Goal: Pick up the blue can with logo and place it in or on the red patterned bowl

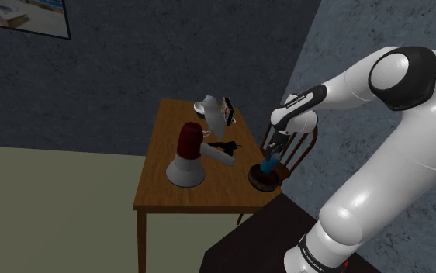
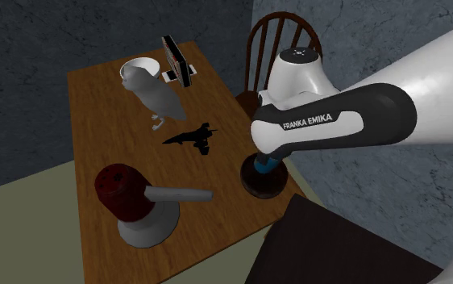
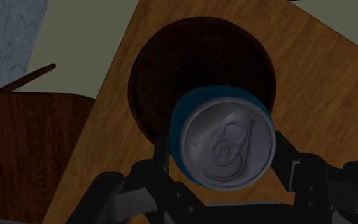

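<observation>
A blue can (image 3: 225, 143) with a silver pull-tab top sits clasped between my black fingers (image 3: 160, 162), so my gripper (image 3: 222, 158) is shut on it. The can hangs just above the dark red bowl (image 3: 200, 70), over the part of its rim nearest the gripper. In the shoulder view the can (image 1: 269, 164) is right over the bowl (image 1: 261, 181), which stands at the table corner nearest the stand. From the second exterior view, the hand covers most of the can (image 2: 263, 167), which reaches down into the bowl (image 2: 263, 184).
The wooden table (image 1: 162, 194) also carries a dark red and grey cone-shaped object (image 2: 132, 202), a black toy plane (image 2: 193, 137), a grey owl figure (image 2: 156, 93), a white bowl (image 2: 136, 64) and a small box (image 2: 176, 60). A wooden chair (image 2: 277, 32) stands behind the bowl's corner.
</observation>
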### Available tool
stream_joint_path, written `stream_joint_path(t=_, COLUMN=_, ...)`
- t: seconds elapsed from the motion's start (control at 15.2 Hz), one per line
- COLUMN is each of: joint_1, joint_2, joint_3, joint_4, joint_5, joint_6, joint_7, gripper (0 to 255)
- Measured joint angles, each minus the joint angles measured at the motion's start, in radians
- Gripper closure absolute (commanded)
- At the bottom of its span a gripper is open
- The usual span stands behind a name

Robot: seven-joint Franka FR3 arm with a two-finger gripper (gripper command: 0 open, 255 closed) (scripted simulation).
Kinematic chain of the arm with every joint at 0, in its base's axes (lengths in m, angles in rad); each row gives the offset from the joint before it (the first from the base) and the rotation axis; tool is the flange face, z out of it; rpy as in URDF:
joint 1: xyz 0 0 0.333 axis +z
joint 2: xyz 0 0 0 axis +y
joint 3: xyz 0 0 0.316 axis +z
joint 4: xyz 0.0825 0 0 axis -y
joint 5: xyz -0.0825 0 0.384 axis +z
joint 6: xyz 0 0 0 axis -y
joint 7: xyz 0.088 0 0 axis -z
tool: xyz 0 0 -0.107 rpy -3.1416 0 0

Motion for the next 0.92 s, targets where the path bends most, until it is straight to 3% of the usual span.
stream_joint_path(t=0.26, joint_1=0.003, joint_2=0.051, joint_3=0.001, joint_4=-0.009, joint_5=0.036, joint_6=0.055, joint_7=-0.025, gripper=255)
stream_joint_path(t=0.66, joint_1=0.003, joint_2=0.061, joint_3=0.002, joint_4=-0.009, joint_5=0.043, joint_6=0.065, joint_7=-0.03, gripper=255)
stream_joint_path(t=0.73, joint_1=0.003, joint_2=0.061, joint_3=0.002, joint_4=-0.009, joint_5=0.044, joint_6=0.065, joint_7=-0.03, gripper=0)
stream_joint_path(t=0.92, joint_1=0.003, joint_2=0.061, joint_3=0.002, joint_4=-0.009, joint_5=0.044, joint_6=0.065, joint_7=-0.03, gripper=0)
